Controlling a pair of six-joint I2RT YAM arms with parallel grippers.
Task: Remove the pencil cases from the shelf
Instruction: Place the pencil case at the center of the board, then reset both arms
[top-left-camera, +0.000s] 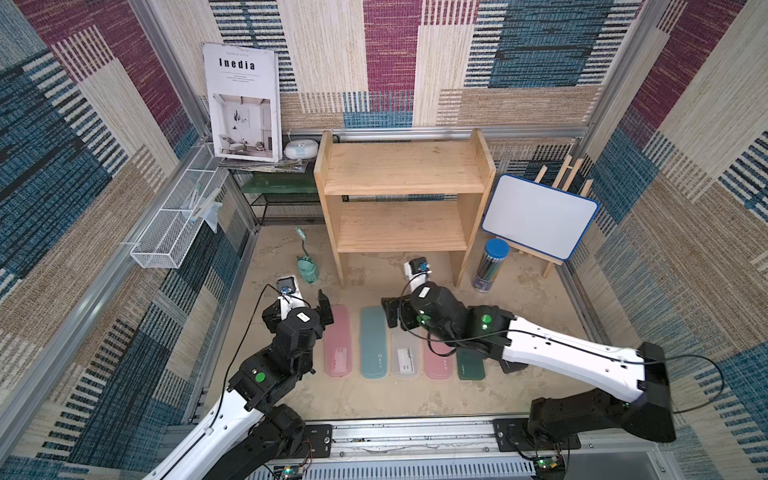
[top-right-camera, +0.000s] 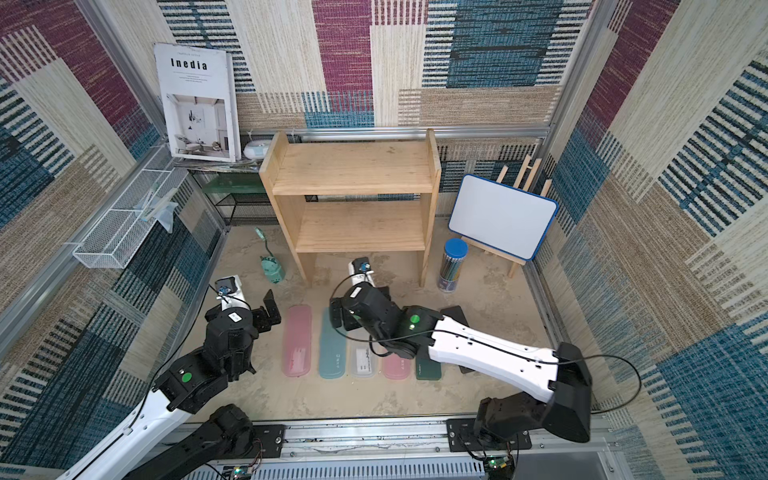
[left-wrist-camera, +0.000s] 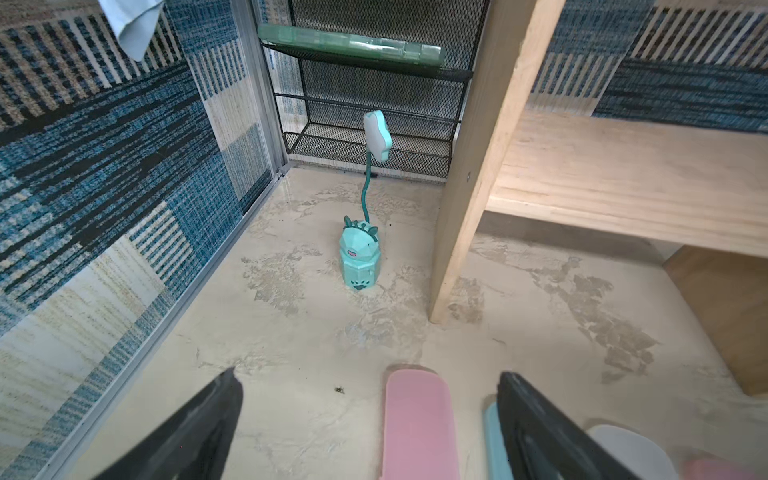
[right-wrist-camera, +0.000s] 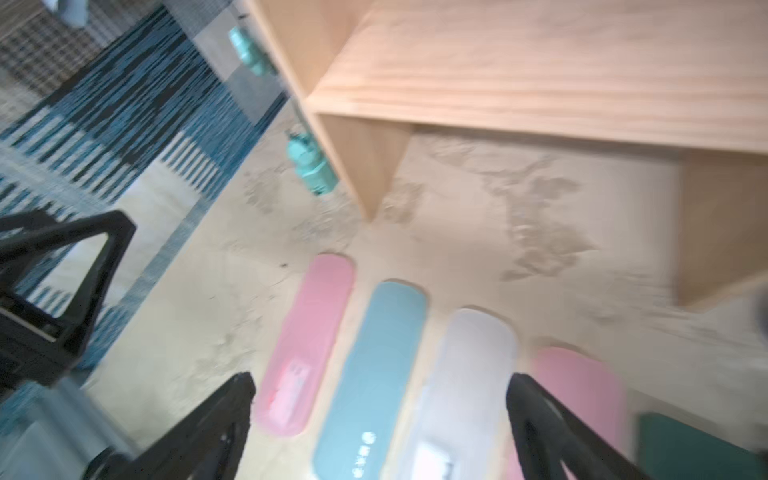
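both claws are hanging wide open, gripping nothing: left claw (left-wrist-camera: 369, 376), right claw (right-wrist-camera: 380, 378). cases (top-left-camera: 373, 343) are lying in a row on the worktop (top-left-camera: 415, 399) before the shelf (top-left-camera: 403, 174). the black case (top-right-camera: 455, 316) is peeking past the right arm (top-right-camera: 490, 353) in a top view, and the wrist views aren't catching it.

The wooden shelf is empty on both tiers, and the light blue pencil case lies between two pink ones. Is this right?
Not quite: the light blue pencil case lies between a pink case and the frosted white case, as a top view shows. The shelf is indeed empty.
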